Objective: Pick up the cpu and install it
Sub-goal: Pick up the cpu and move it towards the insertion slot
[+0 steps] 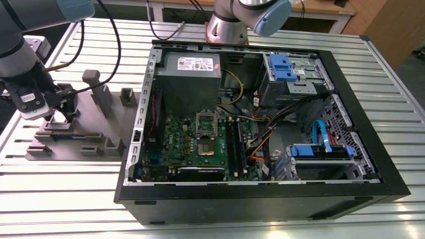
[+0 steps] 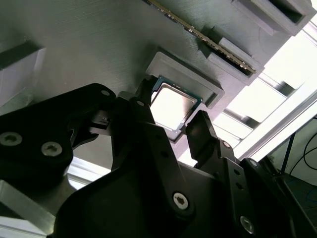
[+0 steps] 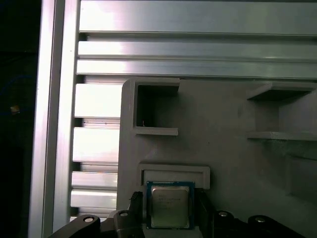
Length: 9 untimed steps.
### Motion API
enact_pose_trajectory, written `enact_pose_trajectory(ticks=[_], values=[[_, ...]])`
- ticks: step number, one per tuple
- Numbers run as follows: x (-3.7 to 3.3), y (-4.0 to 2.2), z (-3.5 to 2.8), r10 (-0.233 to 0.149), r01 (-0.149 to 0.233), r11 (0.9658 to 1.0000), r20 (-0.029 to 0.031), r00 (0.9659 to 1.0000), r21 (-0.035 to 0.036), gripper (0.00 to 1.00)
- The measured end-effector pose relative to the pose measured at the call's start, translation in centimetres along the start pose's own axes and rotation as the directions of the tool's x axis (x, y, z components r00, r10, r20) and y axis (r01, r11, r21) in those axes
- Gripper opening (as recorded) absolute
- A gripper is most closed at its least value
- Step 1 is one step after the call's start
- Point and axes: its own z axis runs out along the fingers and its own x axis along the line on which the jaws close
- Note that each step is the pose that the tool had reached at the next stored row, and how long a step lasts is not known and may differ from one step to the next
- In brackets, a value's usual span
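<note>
Two fingers [image 2: 202, 130] of your gripper [image 2: 172, 111] straddle the cpu [image 2: 171, 104], spread just wider than the chip and sitting close beside its opposite edges. The chip lies flat in its pocket on the grey fixture [image 3: 223, 124]. Your arm [image 1: 20, 55] reaches steeply down at the exterior view's left. The fixture rests on the slatted aluminium table [image 1: 265, 219], and the open computer case [image 1: 371, 164] stands just beside it, to the exterior view's right.

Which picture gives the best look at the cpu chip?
The first wrist view: the cpu shows its whole metal top, squarely. The second wrist view shows it slanted, washed by glare, partly behind the gripper. In the exterior view the gripper stands over its spot on the grey holder.
</note>
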Motion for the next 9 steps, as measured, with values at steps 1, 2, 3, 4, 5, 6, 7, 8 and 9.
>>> enact_pose_trajectory(ticks=[1,2,3,4,5,6,7,8,9], values=[[0.00,0.00,0.01,0.000,0.000,1.0000,-0.0001,1.0000,0.0001,0.55],[0.00,0.00,0.01,0.000,0.000,1.0000,-0.0001,1.0000,0.0002,0.55],[0.00,0.00,0.02,0.000,0.000,1.0000,-0.0001,1.0000,0.0002,0.55],[0.00,0.00,0.02,0.000,0.000,1.0000,-0.0001,1.0000,0.0002,0.55],[0.00,0.00,0.02,0.000,0.000,1.0000,-0.0001,1.0000,0.0001,0.55],[0.00,0.00,0.03,0.000,0.000,1.0000,-0.0001,1.0000,0.0001,0.55],[0.00,0.00,0.03,0.000,0.000,1.0000,0.0000,1.0000,0.0001,0.55],[0.00,0.00,0.03,0.000,0.000,1.0000,-0.0001,1.0000,0.0001,0.55],[0.00,0.00,0.03,0.000,0.000,1.0000,-0.0001,1.0000,0.0001,0.55]])
